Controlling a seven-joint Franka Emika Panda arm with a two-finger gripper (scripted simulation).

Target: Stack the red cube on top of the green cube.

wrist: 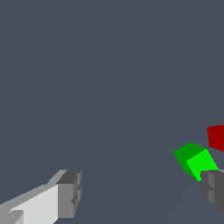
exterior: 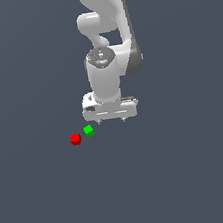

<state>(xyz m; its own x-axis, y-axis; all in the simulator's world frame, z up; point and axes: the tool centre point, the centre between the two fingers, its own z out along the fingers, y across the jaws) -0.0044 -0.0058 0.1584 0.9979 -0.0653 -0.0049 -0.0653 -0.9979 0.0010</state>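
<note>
The red cube lies on the grey floor, with the green cube close beside it toward the exterior view's right; the two are apart. My white gripper hangs just to the right of the green cube, fingers wide apart and holding nothing. In the wrist view the green cube lies next to one grey fingertip, outside the gap. The red cube shows beyond it at the picture's edge, partly cut off. The other finger stands far off, and my gripper is open.
The white arm rises behind the gripper toward the top of the exterior view. Plain dark grey floor spreads all around the cubes.
</note>
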